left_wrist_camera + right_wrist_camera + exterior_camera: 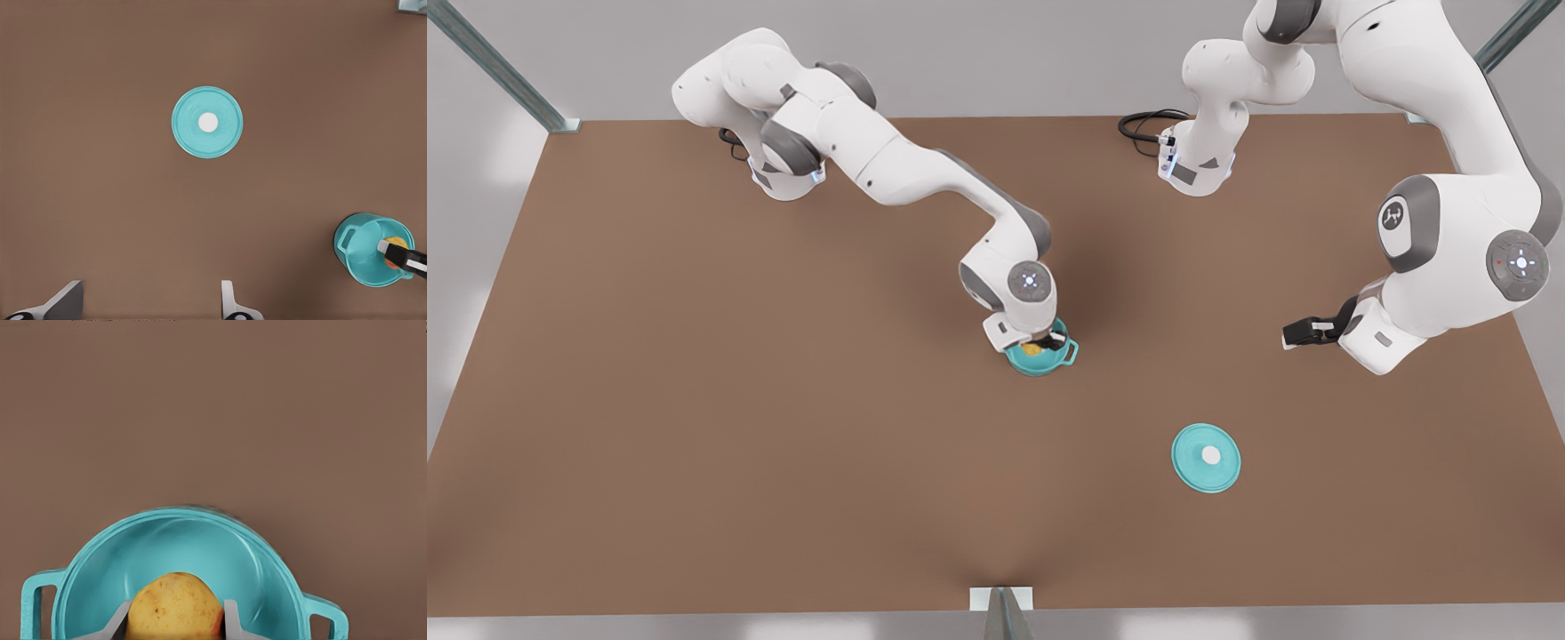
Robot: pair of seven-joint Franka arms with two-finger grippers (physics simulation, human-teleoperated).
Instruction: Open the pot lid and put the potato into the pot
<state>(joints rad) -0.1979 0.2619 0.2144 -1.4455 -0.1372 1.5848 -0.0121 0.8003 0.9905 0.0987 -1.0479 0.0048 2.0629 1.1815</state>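
Front view: the right gripper (1039,343) is seen at frame centre, just over the open pot (1040,355), with the potato (1032,348) pinched between its fingers at the pot's mouth. The pot lid (1206,457) lies flat on the table (694,400), lower right of centre, well apart from the pot. The left gripper (1291,335) hangs at the right of the frame, above the table, nothing held; this arm waits.

Left wrist view: the pot lid (207,122) is seen upper centre, knob up. The left gripper's fingers (230,303) are spread wide at the bottom edge, empty. The pot (373,249) sits at lower right, with the right gripper (403,257) and the potato (395,243) over it.

Right wrist view: the potato (175,605) is clamped between both fingers (232,620) at bottom centre, inside the rim of the pot (180,540), teal floor visible behind it.

Risk, as judged: if released too high, the potato could bounce or roll against the wall and tip the light pot. A finger could catch the rim or a loop handle on the way out and drag the pot.
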